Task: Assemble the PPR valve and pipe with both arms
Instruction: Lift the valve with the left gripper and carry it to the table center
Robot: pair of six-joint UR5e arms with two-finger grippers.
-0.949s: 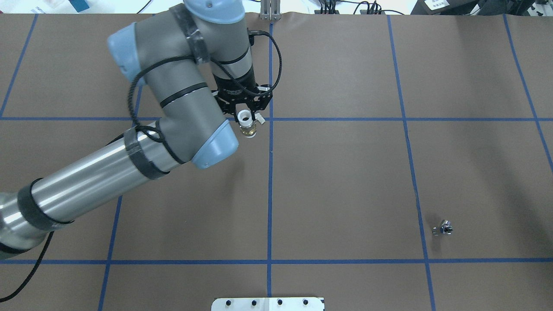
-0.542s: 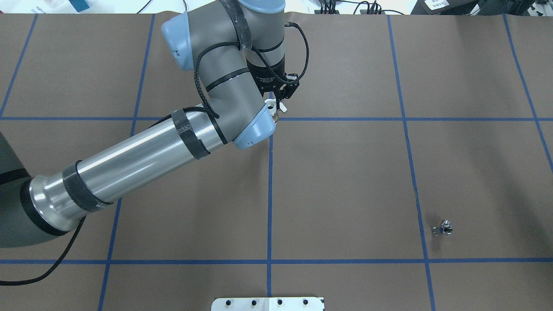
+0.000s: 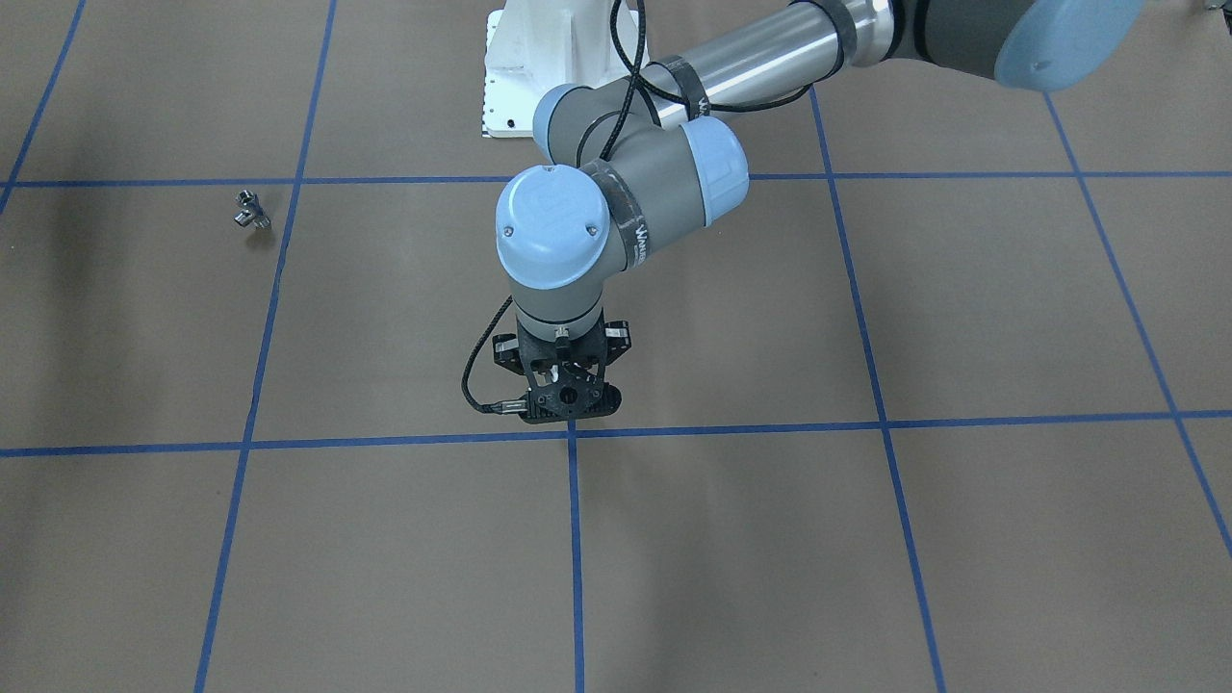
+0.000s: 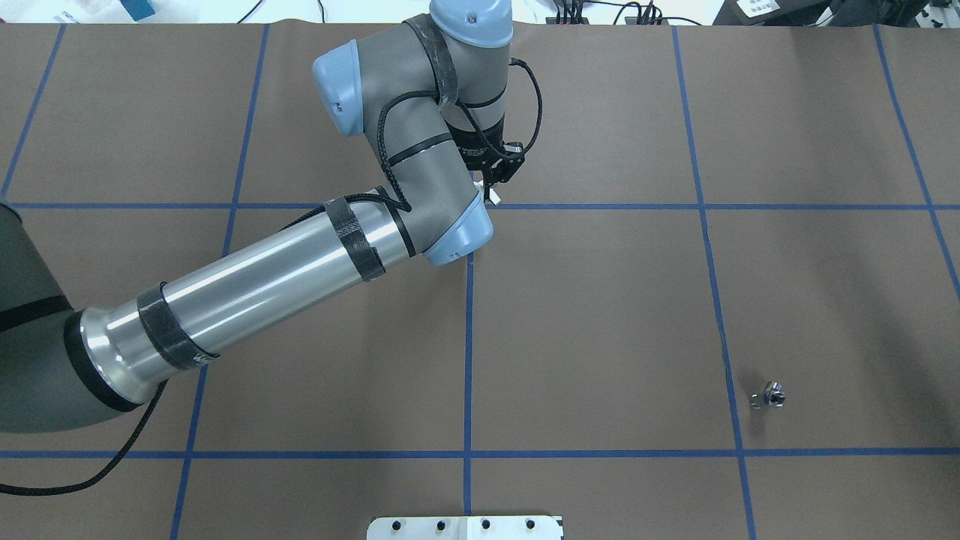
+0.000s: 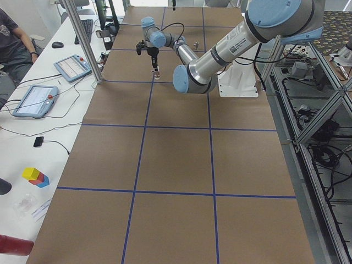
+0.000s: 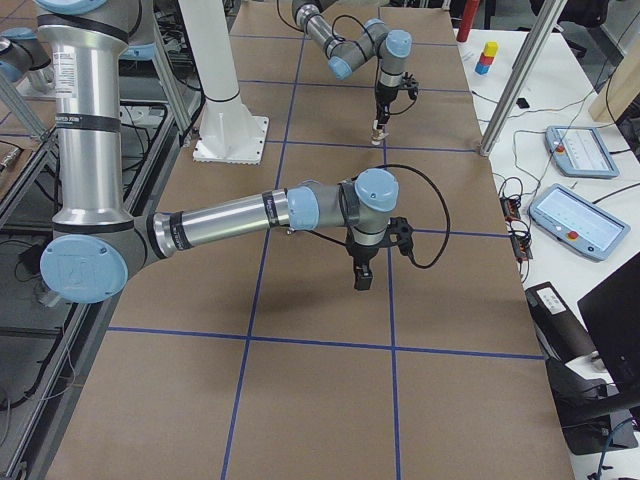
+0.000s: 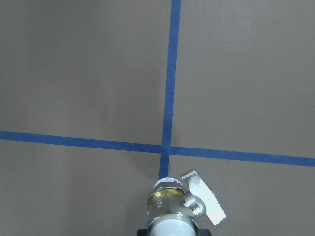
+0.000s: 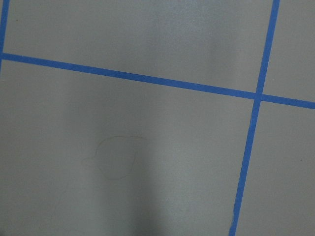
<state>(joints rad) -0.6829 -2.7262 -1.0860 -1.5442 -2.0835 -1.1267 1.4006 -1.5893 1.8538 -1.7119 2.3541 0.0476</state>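
Two parts sat well apart: the left claw (image 4: 494,183), clenched on the PPR valve (image 7: 170,204), hung over the middle of the bench (image 4: 600,315); the pipe (image 4: 770,395) lay near its right end. The right claw (image 6: 362,277) was open and empty. Gripped by one end, the valve might twist during mating.

table (image 4: 600,315): brown, blue tape grid | PPR valve (image 7: 167,204): white, brass | pipe (image 4: 770,395): silver-chrome
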